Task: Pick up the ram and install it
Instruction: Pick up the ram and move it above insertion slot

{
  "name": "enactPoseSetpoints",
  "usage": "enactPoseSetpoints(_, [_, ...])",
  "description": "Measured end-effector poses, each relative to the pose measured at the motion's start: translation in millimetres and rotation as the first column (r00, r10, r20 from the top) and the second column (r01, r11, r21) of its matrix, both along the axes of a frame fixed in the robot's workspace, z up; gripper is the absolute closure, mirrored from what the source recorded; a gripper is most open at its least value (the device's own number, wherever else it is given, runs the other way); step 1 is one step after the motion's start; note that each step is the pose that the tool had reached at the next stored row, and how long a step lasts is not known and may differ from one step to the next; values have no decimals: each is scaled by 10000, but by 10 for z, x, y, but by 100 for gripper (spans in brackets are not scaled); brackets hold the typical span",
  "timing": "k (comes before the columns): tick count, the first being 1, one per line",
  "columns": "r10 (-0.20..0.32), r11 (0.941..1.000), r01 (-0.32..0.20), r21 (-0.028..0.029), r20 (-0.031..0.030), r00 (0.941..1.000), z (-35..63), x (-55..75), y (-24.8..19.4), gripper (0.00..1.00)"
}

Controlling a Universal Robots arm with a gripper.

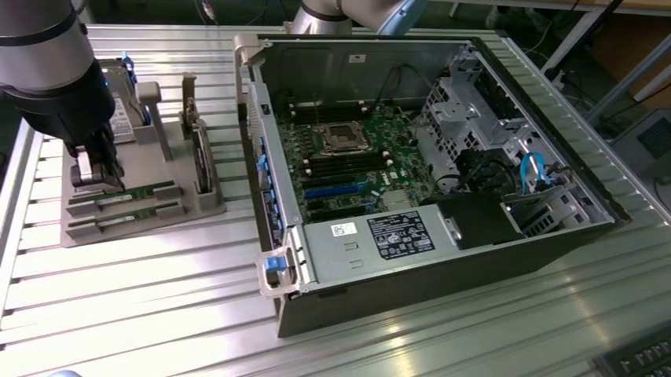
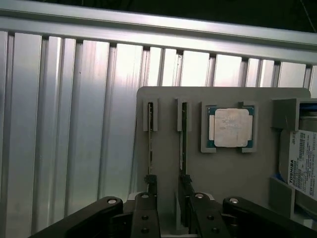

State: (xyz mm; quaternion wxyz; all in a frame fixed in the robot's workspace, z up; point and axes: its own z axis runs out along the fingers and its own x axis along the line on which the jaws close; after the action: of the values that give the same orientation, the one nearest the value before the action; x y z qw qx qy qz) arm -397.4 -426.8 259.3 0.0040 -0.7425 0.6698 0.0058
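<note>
Claw [image 1: 93, 179] low over the gray tray [image 1: 157, 225], fingers spread apart. The ram [image 1: 134, 192] stands on edge in its slot right beneath the fingertips, second stick [image 1: 128, 212] alongside.

1. Table [image 1: 126, 298]: bare ribbed aluminium, bright and highly reflective, with patches of glare.
2. Holder [image 2: 223, 168]: grey plastic, matt, smooth and even in tone.
3. Ram sticks [image 1: 134, 194]: green circuit board with a slight sheen.
4. Processor [image 2: 230, 127]: dull silver metal lid, faintly mottled, with a green board rim.
5. Hard drive [image 2: 302, 161]: white paper label, printed, matt.
6. Computer case [image 1: 357, 67]: inner walls are bare grey sheet metal with a satin finish; outer shell is dark and matt.
7. Gripper [image 2: 167, 183]: black semi-gloss fingers with bright metal screw heads.
</note>
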Motion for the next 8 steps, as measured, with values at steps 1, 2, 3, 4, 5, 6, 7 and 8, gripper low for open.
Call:
enactPoseSetpoints(1, [0,10000,0,-1,1,10000,-14,-2,1,69])
enactPoseSetpoints(2, [0,10000,0,-3,0,10000,-39,-4,0,69])
enactPoseSetpoints(3, [0,10000,0,-3,1,10000,-58,-5,0,69])
enactPoseSetpoints(4, [-1,10000,1,-2,1,10000,-75,-6,0,69])
enactPoseSetpoints(5, [0,10000,0,-3,1,10000,-92,-7,-1,69])
enactPoseSetpoints(6, [0,10000,0,-3,1,10000,-115,-7,-1,69])
enactPoseSetpoints(7, [-1,10000,1,-3,0,10000,-136,-8,-1,69])
enactPoseSetpoints(8, [-1,10000,1,-3,0,10000,-153,-8,-1,69])
